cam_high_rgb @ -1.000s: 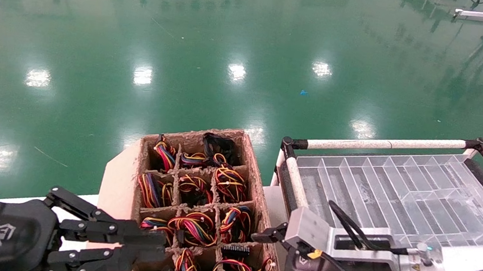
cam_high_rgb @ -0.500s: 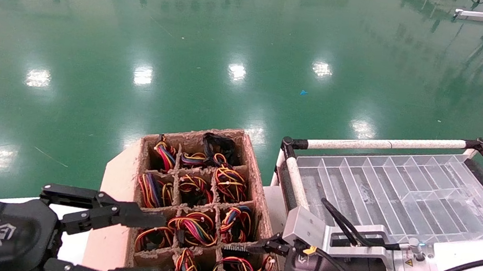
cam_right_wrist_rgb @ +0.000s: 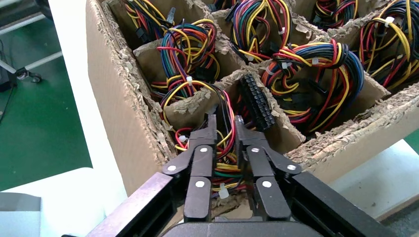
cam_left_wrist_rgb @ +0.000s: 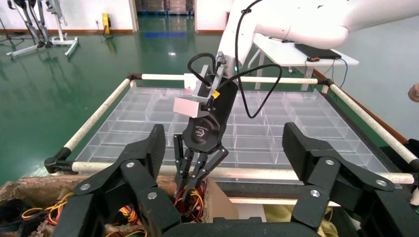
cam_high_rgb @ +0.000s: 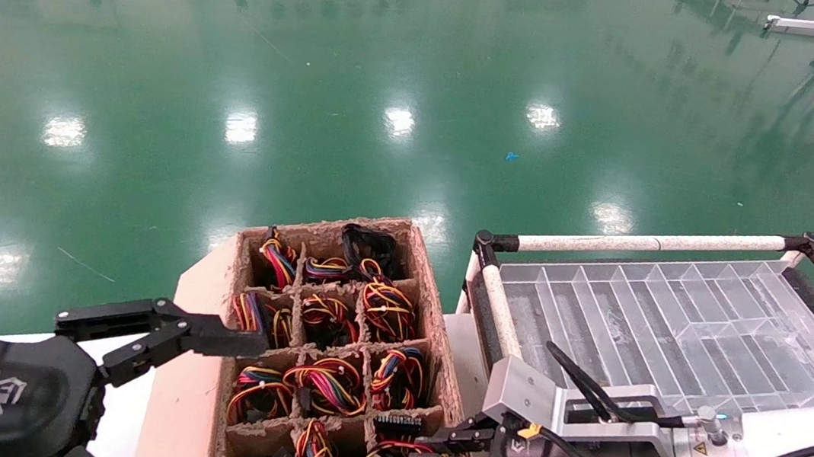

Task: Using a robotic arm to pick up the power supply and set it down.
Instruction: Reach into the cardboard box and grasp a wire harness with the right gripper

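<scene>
Left gripper (cam_high_rgb: 148,414) spread wide at the left side of the cardboard divider tray (cam_high_rgb: 435,316), one finger (cam_high_rgb: 210,338) over its left wall, holding nothing. Tray cells hold power supply wire bundles (cam_high_rgb: 328,384); grey casings not visible. Right gripper (cam_right_wrist_rgb: 226,138) reaches into the tray's near right cell, fingers nearly closed on a power supply's wire bundle (cam_right_wrist_rgb: 223,111), beside the clear compartment rack (cam_high_rgb: 671,328).

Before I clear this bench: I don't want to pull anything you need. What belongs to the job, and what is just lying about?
Job:
right gripper, closed on a wire bundle
cardboard divider box of wire bundles
left gripper, open beside the box

Lying about:
clear compartment tray
white-tube rack
</scene>
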Robot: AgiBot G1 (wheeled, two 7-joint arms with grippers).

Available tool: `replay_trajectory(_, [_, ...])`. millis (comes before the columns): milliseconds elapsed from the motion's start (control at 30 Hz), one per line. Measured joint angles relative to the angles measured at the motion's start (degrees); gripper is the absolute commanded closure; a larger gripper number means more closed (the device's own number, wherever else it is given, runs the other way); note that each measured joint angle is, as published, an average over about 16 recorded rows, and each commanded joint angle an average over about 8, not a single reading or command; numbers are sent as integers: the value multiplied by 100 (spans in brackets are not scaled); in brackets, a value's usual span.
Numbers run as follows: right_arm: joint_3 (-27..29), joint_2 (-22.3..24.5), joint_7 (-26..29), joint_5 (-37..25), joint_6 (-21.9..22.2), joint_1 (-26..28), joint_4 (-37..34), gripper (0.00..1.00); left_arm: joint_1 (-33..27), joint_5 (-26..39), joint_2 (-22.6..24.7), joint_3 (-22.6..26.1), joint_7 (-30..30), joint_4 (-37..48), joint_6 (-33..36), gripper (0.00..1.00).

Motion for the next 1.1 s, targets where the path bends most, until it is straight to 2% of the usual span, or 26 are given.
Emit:
replay_trajectory(333, [140, 147, 189, 226, 3, -17, 187, 100, -1, -3, -2, 4, 2, 0, -2, 0])
replay_trajectory(867, [699, 451, 475, 1192, 14, -4, 568, 100, -2, -7, -4, 10, 5, 0, -4, 0])
replay_trajectory(1100, [684, 534, 627, 1122, 11, 35, 673, 100, -3, -9, -5, 13, 6, 0, -6, 0])
